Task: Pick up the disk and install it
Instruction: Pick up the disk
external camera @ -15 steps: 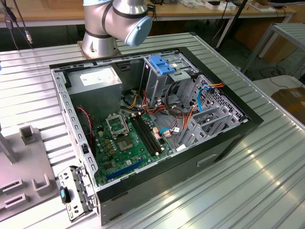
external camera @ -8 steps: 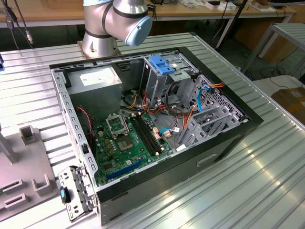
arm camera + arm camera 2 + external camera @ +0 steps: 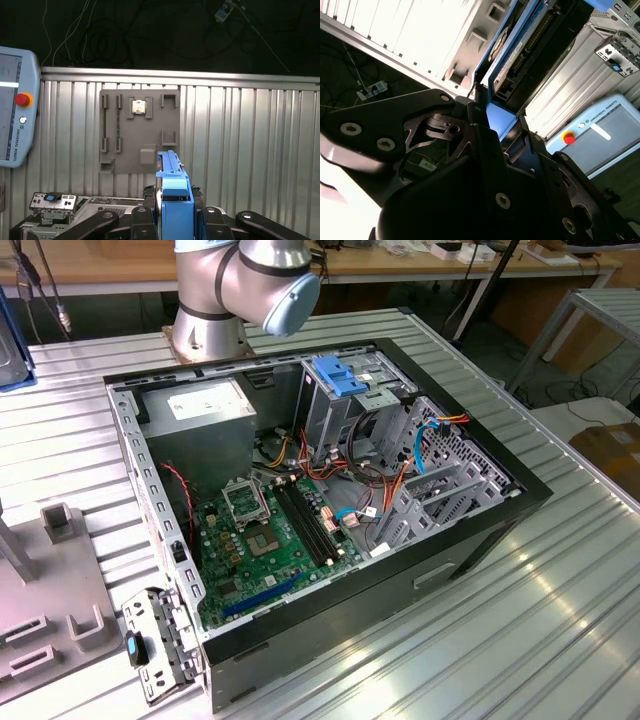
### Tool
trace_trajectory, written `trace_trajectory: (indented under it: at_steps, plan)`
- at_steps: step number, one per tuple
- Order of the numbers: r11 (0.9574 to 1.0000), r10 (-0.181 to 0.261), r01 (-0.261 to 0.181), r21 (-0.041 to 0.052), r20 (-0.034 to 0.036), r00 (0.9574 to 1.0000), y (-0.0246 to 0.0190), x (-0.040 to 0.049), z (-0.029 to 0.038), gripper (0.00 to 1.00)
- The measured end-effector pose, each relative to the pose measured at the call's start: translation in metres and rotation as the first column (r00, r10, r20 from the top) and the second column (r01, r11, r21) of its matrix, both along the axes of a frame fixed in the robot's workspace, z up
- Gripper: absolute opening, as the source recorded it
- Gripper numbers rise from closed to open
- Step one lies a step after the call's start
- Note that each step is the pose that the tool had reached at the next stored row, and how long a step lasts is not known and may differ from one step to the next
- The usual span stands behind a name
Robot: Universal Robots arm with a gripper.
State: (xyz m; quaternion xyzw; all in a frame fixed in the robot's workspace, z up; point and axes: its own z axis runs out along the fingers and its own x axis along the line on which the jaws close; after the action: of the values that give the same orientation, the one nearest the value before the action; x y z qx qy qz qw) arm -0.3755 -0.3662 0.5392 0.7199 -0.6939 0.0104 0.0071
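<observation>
Since the gripper [image 3: 175,222] has its black fingers [image 3: 149,222] squeezed shut on the disk [image 3: 174,187], the picking-up part looks done. In both wrist views the disk stands on its edge, and its blue rail sticks out past the fingers, over the ribbed metal table [image 3: 240,150]. In the exterior view the open computer case [image 3: 400,590] lies on that table, with its metal cage [image 3: 330,405] at about one o'clock inside. The disk is in the gripper, not in the cage, so I'd say the putting-in part isn't done yet.

We see bright, even light on the table [image 3: 540,610]. In the second wrist view it glares white; gripper [image 3: 501,119] and disk [image 3: 540,40] sit shadowed.
</observation>
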Motion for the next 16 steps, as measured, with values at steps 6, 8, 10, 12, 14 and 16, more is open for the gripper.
trace_trajectory:
  at_steps: [6,8,10,12,14,16]
  plan:
    - [1.0,0.0,0.0,-0.0007,0.0001,1.0,0.0,0.0077,0.0,0.37]
    - [1.0,0.0,0.0,-0.0009,0.0001,1.0,0.0,0.0101,0.0,0.37]
    - [1.0,0.0,0.0,-0.0013,0.0,1.0,0.0,0.0139,0.0,0.37]
    - [1.0,0.0,0.0,-0.0014,0.0001,1.0,0.0,0.0158,0.0,0.37]
    - [1.0,0.0,0.0,-0.0016,0.0,1.0,0.0,0.0183,0.0,0.37]
    - [1.0,0.0,0.0,-0.0017,0.0001,1.0,0.0,0.0202,0.0,0.37]
